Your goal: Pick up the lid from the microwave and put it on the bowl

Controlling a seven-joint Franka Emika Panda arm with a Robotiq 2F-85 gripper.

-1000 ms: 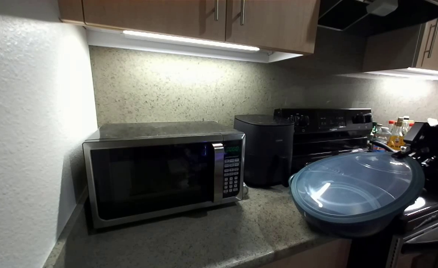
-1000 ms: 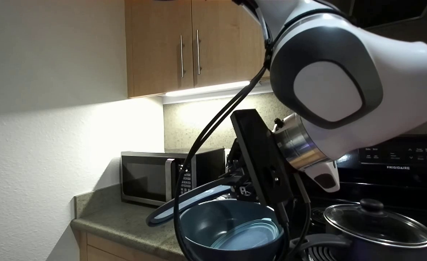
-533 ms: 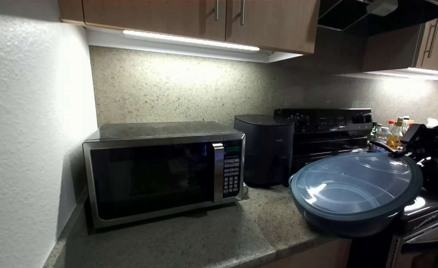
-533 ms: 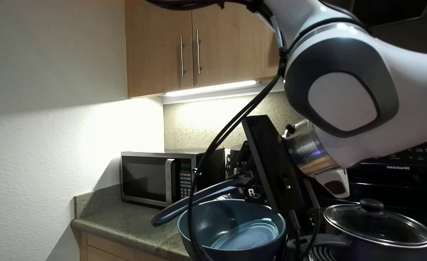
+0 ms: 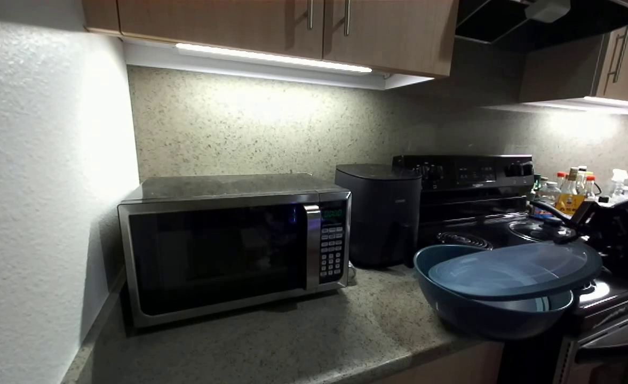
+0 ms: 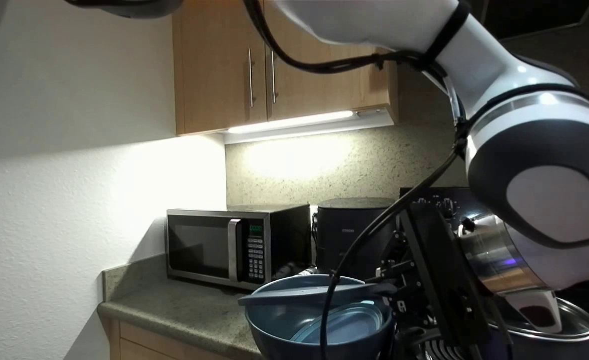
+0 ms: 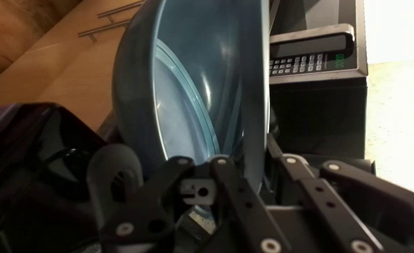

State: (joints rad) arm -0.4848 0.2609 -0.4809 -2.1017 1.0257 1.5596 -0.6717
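The light-blue lid is over the blue bowl, slightly tilted and shifted toward the gripper side. In an exterior view the lid shows nearly edge-on across the bowl. I cannot tell whether it touches the rim. My gripper is shut on the lid's edge; the lid stands between the fingers in the wrist view, beside the open bowl. The gripper also shows in both exterior views. The microwave stands on the counter; nothing lies on its top.
A smaller light-blue lidded piece lies inside the bowl. A black appliance stands beside the microwave. The stove is behind the bowl, with a lidded pot near the arm. Bottles stand farther back.
The lid has gone from steeply tilted to nearly level over the bowl, uncovering the bowl's far rim. The arm has moved lower and away from the microwave, still holding the lid.
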